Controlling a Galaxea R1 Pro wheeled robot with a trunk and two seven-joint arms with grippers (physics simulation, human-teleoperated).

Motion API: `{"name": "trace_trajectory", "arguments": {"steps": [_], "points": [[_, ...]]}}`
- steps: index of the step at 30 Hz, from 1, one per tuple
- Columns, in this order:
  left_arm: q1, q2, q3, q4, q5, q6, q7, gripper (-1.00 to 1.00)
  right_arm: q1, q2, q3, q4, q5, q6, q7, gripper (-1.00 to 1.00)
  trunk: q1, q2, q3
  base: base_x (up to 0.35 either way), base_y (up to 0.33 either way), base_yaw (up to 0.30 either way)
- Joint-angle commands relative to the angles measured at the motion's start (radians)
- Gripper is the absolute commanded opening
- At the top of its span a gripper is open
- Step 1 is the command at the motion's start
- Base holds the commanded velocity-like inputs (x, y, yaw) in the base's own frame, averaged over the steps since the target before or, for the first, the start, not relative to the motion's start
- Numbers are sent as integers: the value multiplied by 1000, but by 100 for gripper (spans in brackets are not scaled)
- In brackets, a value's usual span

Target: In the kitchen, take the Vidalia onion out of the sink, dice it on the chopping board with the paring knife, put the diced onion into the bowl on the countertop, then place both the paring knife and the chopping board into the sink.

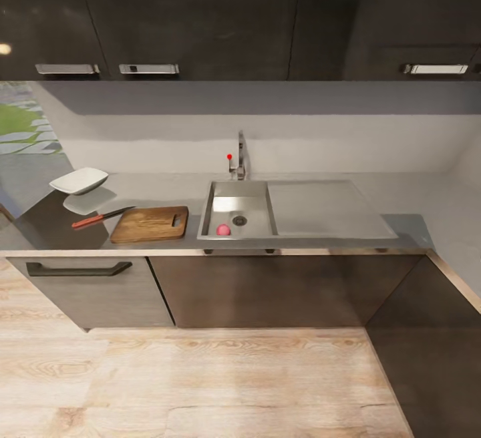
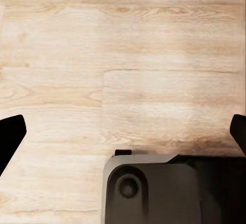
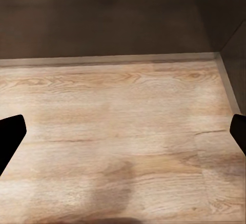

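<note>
The head view takes in the whole counter (image 1: 160,187): the sink (image 1: 267,192) is set into it, with a pinkish-red onion (image 1: 223,230) lying in the basin's near corner just beside the round drain (image 1: 240,220), the tap (image 1: 238,157) with its red dot behind, and the flat drainboard (image 1: 327,207) on the side away from the board. The board (image 1: 149,224) lies flat on the counter just beside the sink, its handle slot toward the basin. The knife (image 1: 102,217) rests on the counter at the board's far corner, blade tip toward the board and close to it, red handle pointing away. The white bowl (image 1: 79,180) sits further back, apart from both, its reflection on the shiny top beneath it. Dark cabinets (image 1: 267,288) close off the space below, one with a bar handle (image 1: 79,268), and upper cupboards (image 1: 200,17) hang above. The wrist views look at the wooden floor (image 2: 123,70). The left gripper (image 2: 123,131) has its dark fingertips (image 2: 10,137) far apart at the frame edges, holding nothing, above a dark part of the robot's base (image 2: 169,190). The right gripper (image 3: 123,134) is spread just as wide and empty, over floor that meets a dark cabinet front (image 3: 102,19) and a corner.
</note>
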Motion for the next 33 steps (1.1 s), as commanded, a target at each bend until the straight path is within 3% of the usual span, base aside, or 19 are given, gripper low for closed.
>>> {"name": "trace_trajectory", "arguments": {"steps": [1, 4, 7, 10, 12, 22, 26, 31, 33], "points": [[-2, -4, 0, -19, 0, 14, 1, 100, 0, -1, 5, -1, -7, -3, -6, 100, 1, -2, -2, 0, 0, 0], [-7, -17, -1, -102, -3, 120, 1, 100, 0, -1, 5, -1, -7, -4, -7, 100, 1, -2, -2, 0, 0, 0], [-12, -27, -4, -264, -6, 346, -1, 100, 0, -1, 5, -1, -7, -4, -7, 100, 1, -2, -2, 0, 0, 0], [-27, -29, -5, -389, -6, 490, -1, 100, 0, 0, 5, -1, -7, -4, -7, 100, 1, -2, -2, 0, 0, 0], [-43, -29, -6, -445, -6, 549, -2, 100, 0, 0, 5, 0, -7, -3, -7, 100, 1, -2, -2, 0, 0, 0], [-177, -30, -20, -516, -4, 771, -2, 100, 0, 0, 5, -1, -8, -3, -7, 100, 1, -2, -2, 0, 0, 0], [-219, -31, -31, -518, -4, 819, -2, 100, 0, 0, 5, 0, -8, -3, -7, 100, 1, -2, -2, 0, 0, 0], [-304, -47, -70, -517, -4, 916, -2, 100, 0, 0, 5, 0, -9, -3, -7, 100, 1, -2, -2, 0, 0, 0], [-362, -57, -84, -516, -3, 956, -2, 100, 0, 0, 5, 0, -9, -2, -7, 100, 1, -2, -2, 0, 0, 0]]}}
